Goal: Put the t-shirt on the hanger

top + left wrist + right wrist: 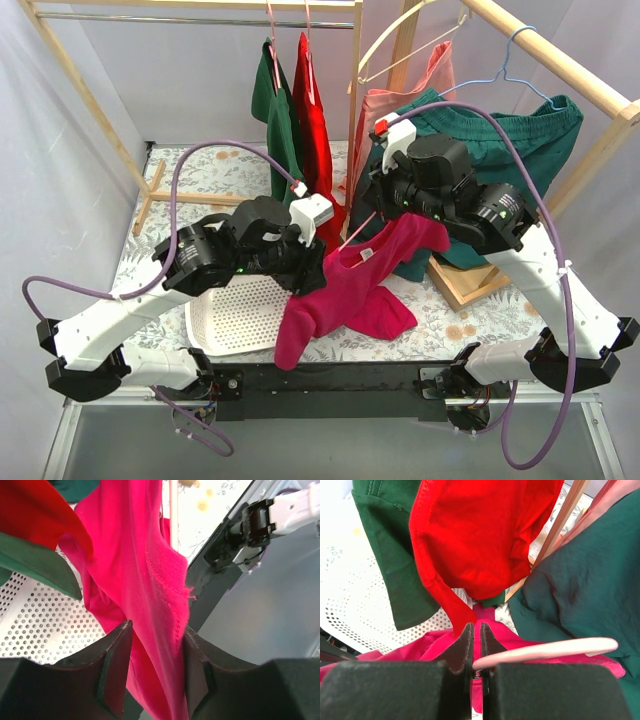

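The magenta-pink t-shirt (350, 290) hangs in the air between my two grippers, its lower part drooping over the table's front. My left gripper (310, 258) is closing on a bunched fold near its collar; in the left wrist view the cloth (135, 555) fills the gap between the left gripper's (155, 645) jaws. My right gripper (385, 208) is shut on the pale-pink hanger (358, 228). In the right wrist view the right gripper (476, 645) pinches the hanger (550, 650), whose arm runs off to the right over the t-shirt (420, 647).
A white perforated tray (235, 315) lies under the left arm. A dark green top (280, 120) and a red garment (318, 130) hang on the wooden rack behind. A cream hanger (400, 40), a light-blue hanger (510, 65) and a green garment (520, 140) are at the right.
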Tool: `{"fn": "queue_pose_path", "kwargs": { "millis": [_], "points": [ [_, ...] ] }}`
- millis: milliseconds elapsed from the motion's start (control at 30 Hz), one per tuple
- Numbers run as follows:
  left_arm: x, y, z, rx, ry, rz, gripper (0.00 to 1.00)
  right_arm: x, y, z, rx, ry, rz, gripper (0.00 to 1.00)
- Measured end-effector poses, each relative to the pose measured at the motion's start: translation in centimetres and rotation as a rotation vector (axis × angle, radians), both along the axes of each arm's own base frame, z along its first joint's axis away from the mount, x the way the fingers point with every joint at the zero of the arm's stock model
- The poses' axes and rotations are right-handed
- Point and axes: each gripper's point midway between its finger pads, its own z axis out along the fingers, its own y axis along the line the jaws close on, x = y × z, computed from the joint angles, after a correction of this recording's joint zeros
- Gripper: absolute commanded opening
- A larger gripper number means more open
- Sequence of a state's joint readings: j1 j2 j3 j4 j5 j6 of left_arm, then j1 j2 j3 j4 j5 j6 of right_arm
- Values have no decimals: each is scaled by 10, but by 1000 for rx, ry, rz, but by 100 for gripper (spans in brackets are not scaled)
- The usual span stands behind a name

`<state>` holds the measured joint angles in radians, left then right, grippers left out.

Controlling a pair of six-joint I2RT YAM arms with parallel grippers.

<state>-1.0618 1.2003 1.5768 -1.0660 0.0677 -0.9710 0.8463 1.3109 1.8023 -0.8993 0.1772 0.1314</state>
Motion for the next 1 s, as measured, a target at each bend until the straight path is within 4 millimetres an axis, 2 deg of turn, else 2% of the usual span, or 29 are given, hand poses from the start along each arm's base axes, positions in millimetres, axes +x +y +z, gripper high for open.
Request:
{"fn": "queue_pose_path", "kwargs": {
  "millis": [67, 200, 400, 433, 500, 533, 633, 833, 1000],
  "points": [
    [1, 0, -9, 14, 4, -1, 33, 1, 1, 0, 2, -1, 0, 1],
    [6, -2, -18, 18, -10, 19, 0, 3, 3, -2, -1, 0, 0, 1],
    [18, 2, -14, -38, -92, 79, 0, 7, 8, 3, 18, -15, 1, 3],
    [19, 3, -11, -52, -103, 84, 0, 7, 8, 4, 22, -19, 1, 18],
    [19, 4, -6, -79, -120, 87, 0, 8, 10, 6, 35, -22, 2, 32],
    [19, 5, -3, -92, -128, 87, 0, 7, 11, 8, 44, -25, 5, 45],
    [16, 9, 2, -112, -146, 79, 0, 5, 10, 12, 65, -33, 5, 62],
    [7, 17, 19, -164, -185, 38, 0, -6, 0, 34, 151, -96, 10, 81],
    [1, 23, 35, -203, -216, 16, 0, -26, -14, 59, 262, -180, 31, 86]
  ]
}}
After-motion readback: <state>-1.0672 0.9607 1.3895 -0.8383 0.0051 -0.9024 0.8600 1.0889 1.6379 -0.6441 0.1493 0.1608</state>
